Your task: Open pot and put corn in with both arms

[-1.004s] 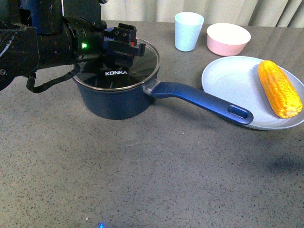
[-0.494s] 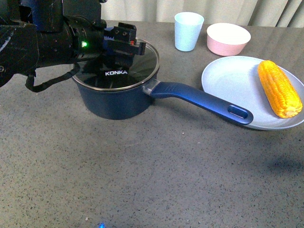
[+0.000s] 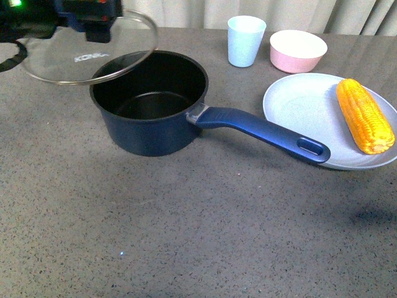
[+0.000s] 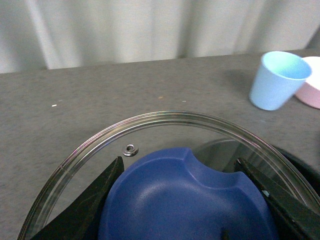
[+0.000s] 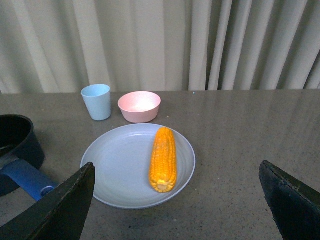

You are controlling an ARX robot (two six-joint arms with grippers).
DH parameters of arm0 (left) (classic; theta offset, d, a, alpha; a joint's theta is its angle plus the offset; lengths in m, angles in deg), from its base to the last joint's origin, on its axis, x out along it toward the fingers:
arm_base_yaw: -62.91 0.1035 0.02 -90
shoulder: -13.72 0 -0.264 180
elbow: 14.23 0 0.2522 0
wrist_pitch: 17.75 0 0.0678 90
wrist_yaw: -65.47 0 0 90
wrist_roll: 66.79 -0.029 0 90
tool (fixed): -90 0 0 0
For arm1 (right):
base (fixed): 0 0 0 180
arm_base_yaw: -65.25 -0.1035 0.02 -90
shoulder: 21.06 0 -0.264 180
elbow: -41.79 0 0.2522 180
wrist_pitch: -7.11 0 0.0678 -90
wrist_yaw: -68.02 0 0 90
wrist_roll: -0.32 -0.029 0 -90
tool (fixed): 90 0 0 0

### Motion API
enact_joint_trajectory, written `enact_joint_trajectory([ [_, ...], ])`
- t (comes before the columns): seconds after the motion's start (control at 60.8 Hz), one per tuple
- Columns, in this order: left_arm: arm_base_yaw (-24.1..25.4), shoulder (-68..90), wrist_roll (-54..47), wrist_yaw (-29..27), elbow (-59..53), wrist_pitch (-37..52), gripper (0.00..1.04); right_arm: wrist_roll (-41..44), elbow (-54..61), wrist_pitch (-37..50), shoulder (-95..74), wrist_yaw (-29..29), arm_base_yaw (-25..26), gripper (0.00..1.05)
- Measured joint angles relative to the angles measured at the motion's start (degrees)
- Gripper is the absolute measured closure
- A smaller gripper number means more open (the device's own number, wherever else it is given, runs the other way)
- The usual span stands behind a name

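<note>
Grey counter (image 3: 186, 217), left tool (image 4: 182, 200) clamping glass lid (image 3: 62, 56) (marked KONKA) raised beside open pot (image 3: 149, 127), right tool (image 5: 176, 172) wide, corn (image 3: 365, 117) on plate (image 3: 298, 105)

There is one pot (image 3: 149, 133), one lid (image 3: 68, 62), one corn (image 3: 365, 115), one plate (image 3: 304, 108), one cup (image 3: 246, 41) and one bowl (image 3: 298, 51).

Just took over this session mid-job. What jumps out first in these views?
The glass lid hangs in the air at the far left, held by its blue knob in the left gripper, just above and left of the open, empty dark blue pot. On the right, a bright yellow corn cob lies on the pale blue plate.
</note>
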Motion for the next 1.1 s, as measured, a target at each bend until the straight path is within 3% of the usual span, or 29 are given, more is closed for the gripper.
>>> enact_joint_trajectory([
  [0.247, 12.15, 3.3, -0.35, -0.15, -0.11, 4.63, 0.46, 0.0, 0.0, 0.0, 0.0, 0.0, 0.0, 0.09],
  [0.346, 14.27, 6.8, -0.59, -0.02, -0.11, 7.61, 0.46, 0.0, 0.0, 0.0, 0.0, 0.0, 0.0, 0.09],
  [1.103, 15.13, 19.26, -0.2, -0.07, -1.2, 16.04, 0.46, 0.0, 0.0, 0.0, 0.0, 0.0, 0.0, 0.09],
])
